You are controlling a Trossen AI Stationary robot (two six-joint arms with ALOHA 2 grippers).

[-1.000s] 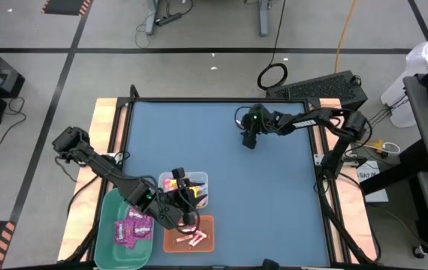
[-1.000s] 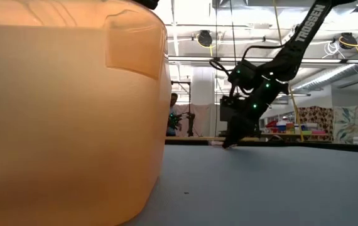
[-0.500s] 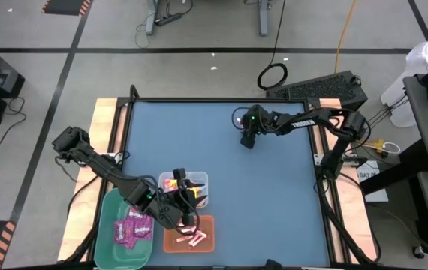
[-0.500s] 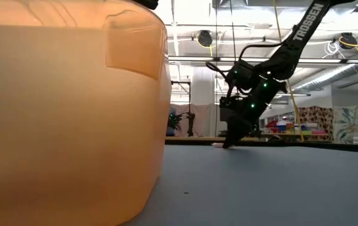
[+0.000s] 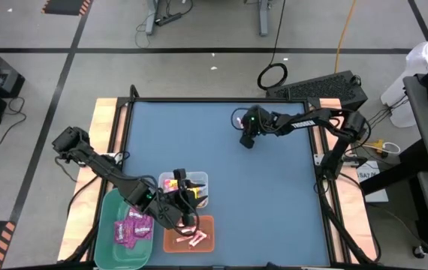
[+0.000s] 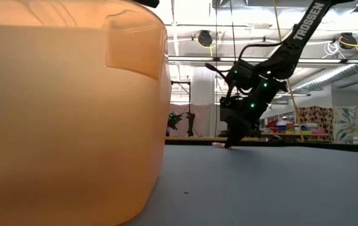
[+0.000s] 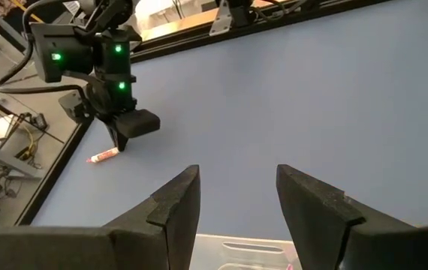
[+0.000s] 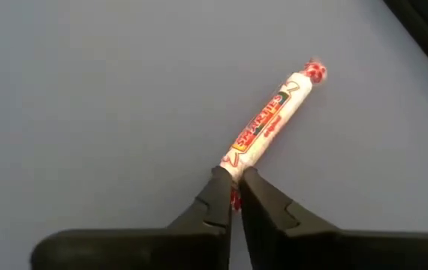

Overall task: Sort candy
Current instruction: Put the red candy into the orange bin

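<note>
Pink-and-white stick candy [image 8: 270, 120] lies on the blue counter [image 5: 274, 195] near its far edge, and the right gripper [image 8: 233, 196] has just clenched its fingers on the stick's near twisted end, where a second ago they stood wide. That pinch looks like the start of a carry to the orange bin [image 5: 189, 238], where like sticks already lie. The left gripper [image 7: 236, 199] hovers over the clear bin [image 5: 186, 184] of yellow packets, fingers released and holding nothing. The green bin [image 5: 124, 225] holds magenta packets. Judging by the layout, the left arm crowds the bins and could block the drop.
</note>
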